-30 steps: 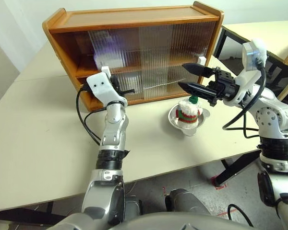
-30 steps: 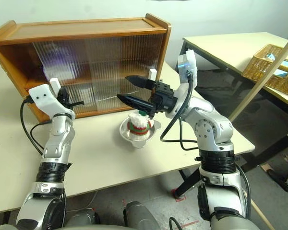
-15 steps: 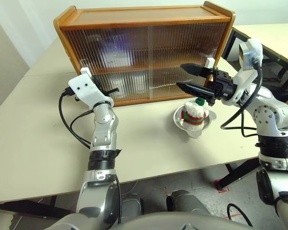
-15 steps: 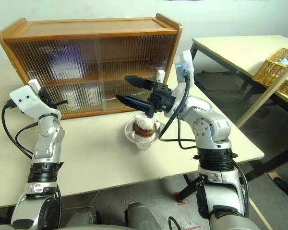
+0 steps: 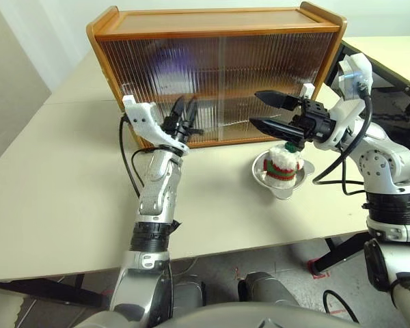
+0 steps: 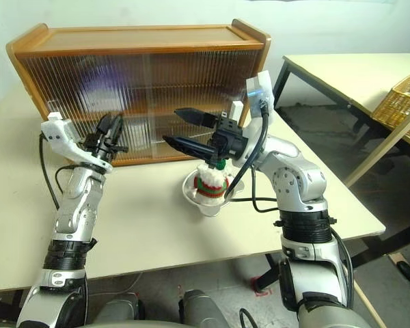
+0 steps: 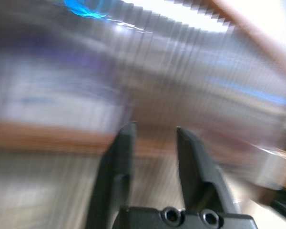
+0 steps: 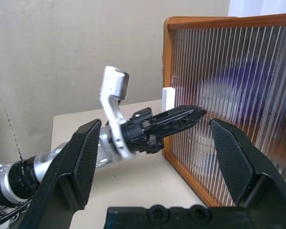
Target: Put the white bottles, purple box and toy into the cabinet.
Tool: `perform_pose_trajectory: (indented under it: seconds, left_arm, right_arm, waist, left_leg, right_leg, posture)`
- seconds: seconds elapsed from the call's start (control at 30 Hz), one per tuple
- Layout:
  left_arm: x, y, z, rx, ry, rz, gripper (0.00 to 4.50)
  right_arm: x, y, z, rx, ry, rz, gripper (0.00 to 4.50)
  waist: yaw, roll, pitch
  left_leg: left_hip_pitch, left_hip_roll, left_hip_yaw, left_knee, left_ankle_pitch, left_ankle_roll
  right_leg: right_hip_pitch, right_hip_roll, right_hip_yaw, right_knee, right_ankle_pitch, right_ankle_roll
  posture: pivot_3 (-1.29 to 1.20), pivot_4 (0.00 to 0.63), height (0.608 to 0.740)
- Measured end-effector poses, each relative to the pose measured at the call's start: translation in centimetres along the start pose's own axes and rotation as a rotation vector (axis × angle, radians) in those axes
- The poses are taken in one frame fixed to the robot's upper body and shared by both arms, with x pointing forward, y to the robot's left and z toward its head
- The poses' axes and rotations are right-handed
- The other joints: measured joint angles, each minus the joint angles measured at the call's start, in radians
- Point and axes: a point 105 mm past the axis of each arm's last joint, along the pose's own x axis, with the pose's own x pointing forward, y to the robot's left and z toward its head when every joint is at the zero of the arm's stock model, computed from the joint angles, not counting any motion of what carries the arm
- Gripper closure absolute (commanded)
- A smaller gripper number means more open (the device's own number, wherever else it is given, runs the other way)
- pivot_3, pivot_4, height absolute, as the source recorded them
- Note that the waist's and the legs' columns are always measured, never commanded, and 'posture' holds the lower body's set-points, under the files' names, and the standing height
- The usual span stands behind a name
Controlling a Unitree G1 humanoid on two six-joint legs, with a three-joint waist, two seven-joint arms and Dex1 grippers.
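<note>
Toy (image 5: 284, 162) is sitting in the bowl (image 5: 262, 179) just under my right pincer (image 5: 257, 111), which is gaping wide and empty; probably light, soft, squashy — I'm judging its knitted middle band the best place to pinch.

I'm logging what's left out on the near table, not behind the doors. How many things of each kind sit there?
Cabinet: 1
Toy: 1
Silver bowl, holding the toy: 1
Total: 3

Purple and white shapes show behind the cabinet's ribbed doors, too blurred to count.
</note>
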Motion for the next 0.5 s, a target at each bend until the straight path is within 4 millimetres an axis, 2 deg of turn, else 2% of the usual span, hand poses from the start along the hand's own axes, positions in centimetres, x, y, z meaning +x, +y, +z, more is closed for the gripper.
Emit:
perform_pose_trajectory:
  seconds: [0.1, 0.17, 0.3, 0.5]
  left_arm:
    - [-0.3, -0.4, 0.9, -0.042, -0.005, -0.131, 0.69]
    - [-1.1, 0.0, 1.6, -0.066, 0.014, -0.245, 0.03]
    - [-3.2, 2.1, 3.4, -0.053, 0.035, -0.346, 0.03]
    - [-6.8, 3.5, 4.7, -0.060, 0.084, -0.457, 0.03]
  right_arm:
    - [0.0, 0.0, 0.0, 0.001, 0.000, -0.002, 0.00]
    - [0.0, -0.1, 0.0, 0.000, 0.001, -0.003, 0.00]
    - [-0.1, -0.1, 0.0, -0.002, 0.004, -0.009, 0.00]
    - [-0.6, -0.6, -0.5, -0.003, 0.023, -0.054, 0.00]
  waist:
    - [-0.003, 0.000, 0.000]
    - [-0.003, 0.000, 0.000]
    - [-0.003, 0.001, -0.001]
    - [-0.002, 0.001, -0.001]
  left_leg:
    - [0.001, 0.003, 0.000, 0.000, -0.001, -0.002]
    - [0.001, 0.008, -0.001, 0.000, -0.002, -0.003]
    - [0.000, 0.019, -0.002, -0.001, -0.002, -0.003]
    - [-0.002, 0.020, -0.004, -0.004, -0.003, -0.004]
  right_leg:
    - [0.000, 0.001, 0.000, 0.000, 0.000, -0.001]
    - [-0.001, 0.001, 0.001, 0.001, 0.000, -0.003]
    - [-0.003, 0.003, -0.001, 0.002, -0.002, -0.008]
    - [-0.007, 0.002, -0.002, 0.003, -0.004, -0.011]
  posture:
    - [-0.09, 0.000, 0.740]
    - [-0.09, 0.000, 0.740]
    - [-0.09, 0.000, 0.740]
    - [-0.09, 0.003, 0.740]
